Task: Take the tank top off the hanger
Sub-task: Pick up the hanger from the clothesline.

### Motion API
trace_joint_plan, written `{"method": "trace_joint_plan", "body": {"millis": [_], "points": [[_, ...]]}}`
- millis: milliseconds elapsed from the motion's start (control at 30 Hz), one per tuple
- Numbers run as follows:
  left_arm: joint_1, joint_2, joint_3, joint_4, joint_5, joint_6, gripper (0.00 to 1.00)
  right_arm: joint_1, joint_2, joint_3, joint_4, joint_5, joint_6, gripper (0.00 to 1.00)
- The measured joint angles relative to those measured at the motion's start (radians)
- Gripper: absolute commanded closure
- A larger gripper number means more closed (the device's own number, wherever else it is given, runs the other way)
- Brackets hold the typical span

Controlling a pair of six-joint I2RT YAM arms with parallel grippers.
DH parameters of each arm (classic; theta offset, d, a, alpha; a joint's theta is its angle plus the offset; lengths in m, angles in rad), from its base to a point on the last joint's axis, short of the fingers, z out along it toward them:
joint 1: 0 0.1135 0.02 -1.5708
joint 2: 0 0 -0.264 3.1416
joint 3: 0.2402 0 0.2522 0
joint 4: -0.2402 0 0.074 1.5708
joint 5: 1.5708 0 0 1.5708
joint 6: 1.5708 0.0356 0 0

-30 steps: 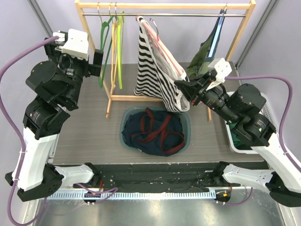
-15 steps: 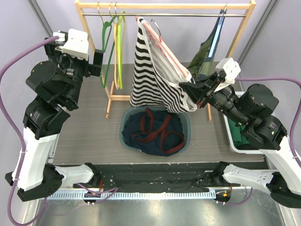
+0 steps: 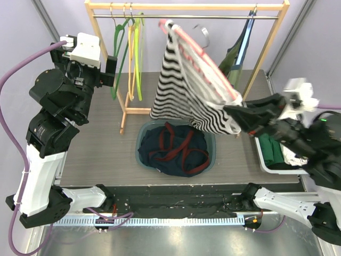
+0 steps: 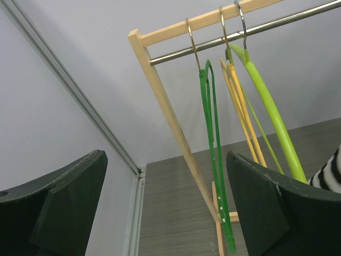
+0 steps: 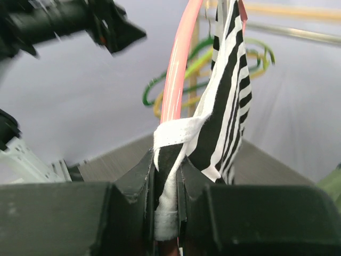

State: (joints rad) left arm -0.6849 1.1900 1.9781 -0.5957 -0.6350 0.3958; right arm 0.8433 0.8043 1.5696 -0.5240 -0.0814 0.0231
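Trouble is close: the right hand [image 5: 166, 160] is pinched tight on the white edge of the striped tank top [image 3: 181, 80], stretched on the pink hanger [image 3: 198, 53] above the tub [image 3: 139, 143]. The hanger may come along too (its blurry hook looks off the rail [image 3: 224, 16]). The left hand [image 4: 165, 208] is wide open, holding nothing.

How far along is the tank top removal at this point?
Done: the right tool is clamped on the striped tank top at its edge. In hand: top and pink hanger stretch tilted toward the right arm. Left: the top is still on the hanger. The left tool hangs open by the empty hangers.
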Motion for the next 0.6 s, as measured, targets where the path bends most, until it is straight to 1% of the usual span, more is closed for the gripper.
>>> {"method": "trace_joint_plan", "body": {"millis": [100, 233, 433, 600], "points": [[0.000, 0.000, 0.000, 0.000, 0.000, 0.000, 0.00, 0.000, -0.002, 0.093, 0.027, -0.039, 0.015, 0.99], [0.000, 0.000, 0.000, 0.000, 0.000, 0.000, 0.00, 0.000, -0.021, 0.168, 0.076, -0.080, 0.031, 0.99], [0.000, 0.000, 0.000, 0.000, 0.000, -0.001, 0.00, 0.000, -0.029, 0.185, 0.115, -0.115, 0.040, 0.99], [0.000, 0.000, 0.000, -0.001, 0.000, -0.003, 0.00, 0.000, 0.022, 0.188, 0.106, -0.132, 0.039, 0.99]]}}
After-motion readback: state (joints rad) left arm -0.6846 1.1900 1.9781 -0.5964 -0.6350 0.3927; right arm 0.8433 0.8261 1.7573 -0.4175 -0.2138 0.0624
